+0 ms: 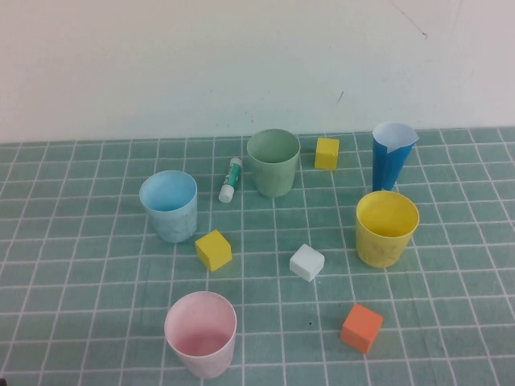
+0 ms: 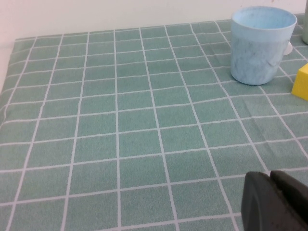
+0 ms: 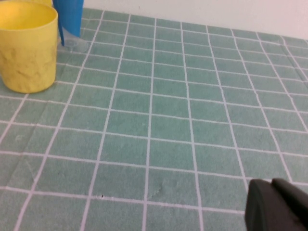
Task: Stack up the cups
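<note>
1. Nearest the robot in the high view, the pink cup (image 1: 200, 333) stands upright and open-mouthed on the green checked tablecloth (image 1: 72, 322), well apart from the other cups.
2. To its right lies an orange cube (image 1: 361, 327), and a little farther back a white cube (image 1: 306, 262) sits near the middle of the cloth.
3. A yellow cube (image 1: 213, 249) rests just beside the light blue cup (image 1: 169, 206), on its near right side; it lies between the blue and the pink cup.
4. The yellow cup (image 1: 387, 228) stands upright on the right, with the tall dark-blue cone (image 1: 392, 155) just behind it, close but apart.
5. Farther back, the pale green cup (image 1: 273, 162) stands near the wall, a white and green glue stick (image 1: 230, 180) lying just to its left and a second yellow cube (image 1: 327, 153) to its right.
6. All four cups stand alone; none sits inside another.
7. Neither arm shows in the high view. Only the wrist views show the pincers.
8. The left gripper (image 2: 275, 202) hangs well above bare cloth with its dark fingers pressed together, empty, the light blue cup and the edge of a yellow cube ahead of it.
9. The right gripper (image 3: 278, 207) is likewise closed on nothing above bare cloth, with the yellow cup and the foot of the blue cone ahead.
</note>
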Controlling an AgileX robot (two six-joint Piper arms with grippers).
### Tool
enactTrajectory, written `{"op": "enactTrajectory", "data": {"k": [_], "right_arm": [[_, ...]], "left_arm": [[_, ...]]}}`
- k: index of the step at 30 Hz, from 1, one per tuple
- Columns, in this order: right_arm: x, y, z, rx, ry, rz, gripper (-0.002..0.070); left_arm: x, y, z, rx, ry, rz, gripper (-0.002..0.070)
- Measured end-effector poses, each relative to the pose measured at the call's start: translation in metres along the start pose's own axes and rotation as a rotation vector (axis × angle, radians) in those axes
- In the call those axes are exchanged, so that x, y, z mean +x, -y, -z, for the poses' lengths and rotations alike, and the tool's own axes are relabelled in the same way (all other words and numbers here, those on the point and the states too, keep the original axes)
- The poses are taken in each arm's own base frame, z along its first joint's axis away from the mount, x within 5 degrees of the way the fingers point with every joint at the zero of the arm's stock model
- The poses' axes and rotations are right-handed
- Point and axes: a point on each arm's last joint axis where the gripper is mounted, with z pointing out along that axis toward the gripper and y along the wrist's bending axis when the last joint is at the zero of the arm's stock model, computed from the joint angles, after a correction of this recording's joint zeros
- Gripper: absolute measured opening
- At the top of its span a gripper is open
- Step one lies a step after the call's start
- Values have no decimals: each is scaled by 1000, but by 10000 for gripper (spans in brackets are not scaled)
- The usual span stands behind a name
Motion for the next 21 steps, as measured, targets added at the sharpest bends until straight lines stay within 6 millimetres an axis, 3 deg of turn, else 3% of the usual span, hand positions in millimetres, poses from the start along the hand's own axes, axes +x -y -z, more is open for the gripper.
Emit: {"op": "enactTrajectory", "data": {"k": [21], "right_arm": [[0,0,0,0,0,0,-3]], "left_arm": [[0,0,0,1,-2,-4,-2]]}}
